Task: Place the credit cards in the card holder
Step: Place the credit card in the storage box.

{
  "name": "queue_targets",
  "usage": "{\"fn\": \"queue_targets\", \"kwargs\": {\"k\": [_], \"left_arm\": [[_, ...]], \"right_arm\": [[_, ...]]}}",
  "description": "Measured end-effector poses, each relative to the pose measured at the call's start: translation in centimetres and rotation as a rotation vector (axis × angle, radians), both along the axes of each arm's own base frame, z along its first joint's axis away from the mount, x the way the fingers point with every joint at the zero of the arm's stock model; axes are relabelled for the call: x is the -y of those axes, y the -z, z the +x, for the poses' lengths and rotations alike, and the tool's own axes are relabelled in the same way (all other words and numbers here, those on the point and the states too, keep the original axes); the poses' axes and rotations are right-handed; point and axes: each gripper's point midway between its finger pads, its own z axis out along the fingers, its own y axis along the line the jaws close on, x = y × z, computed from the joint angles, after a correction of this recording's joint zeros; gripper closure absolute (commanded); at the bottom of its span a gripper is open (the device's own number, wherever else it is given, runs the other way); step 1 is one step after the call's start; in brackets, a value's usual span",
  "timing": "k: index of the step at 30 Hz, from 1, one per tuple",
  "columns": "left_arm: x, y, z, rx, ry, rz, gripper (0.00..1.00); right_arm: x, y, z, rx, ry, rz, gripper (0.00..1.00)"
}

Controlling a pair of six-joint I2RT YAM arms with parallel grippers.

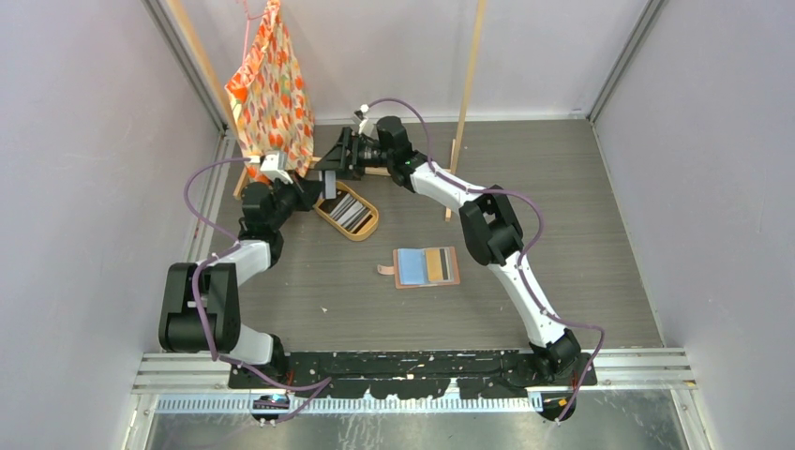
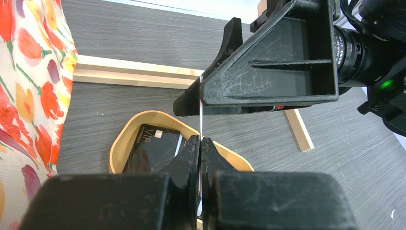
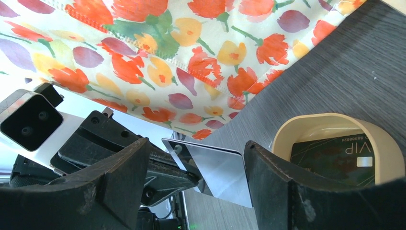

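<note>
A thin silver credit card [image 3: 220, 172] hangs above the oval tan tray [image 1: 367, 225]. My left gripper [image 2: 201, 143] is shut on it, and the left wrist view shows the card edge-on [image 2: 201, 110]. My right gripper [image 3: 196, 158] is open and straddles the card across its width, with its fingers [image 2: 268, 62] close to the card's side edges. More cards lie in the tray [image 3: 325, 122], a black VIP card [image 2: 151, 148] on top. The card holder [image 1: 427, 267] lies open on the table, nearer the arm bases. Blue and tan show in its pockets.
A floral cloth [image 1: 272, 84] hangs from a wooden frame just behind and left of both grippers. A wooden slat [image 2: 134, 72] lies on the table behind the tray. An upright wooden pole [image 1: 466, 103] stands to the right of the right wrist.
</note>
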Motion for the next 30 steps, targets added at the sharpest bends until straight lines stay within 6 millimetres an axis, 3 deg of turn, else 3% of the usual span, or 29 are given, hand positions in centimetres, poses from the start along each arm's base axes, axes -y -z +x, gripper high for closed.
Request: {"fn": "queue_targets", "kwargs": {"k": [3,6,10,15,26,28,30], "left_arm": [[-0.01,0.0,0.02,-0.001,0.003,-0.009,1.0],[-0.08,-0.13,0.06,0.004,0.004,-0.012,1.0],[-0.01,-0.15,0.05,0.005,0.008,-0.014,1.0],[0.17,-0.13,-0.05,0.004,0.019,-0.016,1.0],[0.28,0.01,-0.05,0.001,0.026,-0.018,0.99],[0.28,-0.03,-0.04,0.001,0.026,-0.021,0.99],[0.28,0.01,-0.05,-0.002,0.025,-0.024,1.0]], "right_arm": [[-0.05,0.13,0.11,0.007,0.001,-0.001,0.37],[-0.01,0.48,0.26,0.007,0.003,-0.007,0.4],[0.02,0.49,0.26,0.013,0.0,-0.01,0.26],[-0.03,0.5,0.2,0.016,-0.002,-0.012,0.26],[0.13,0.54,0.49,0.035,0.003,-0.025,0.57],[0.21,0.72,0.56,0.035,0.004,-0.029,0.59],[0.23,0.81,0.56,0.033,0.002,-0.03,0.52]]}}
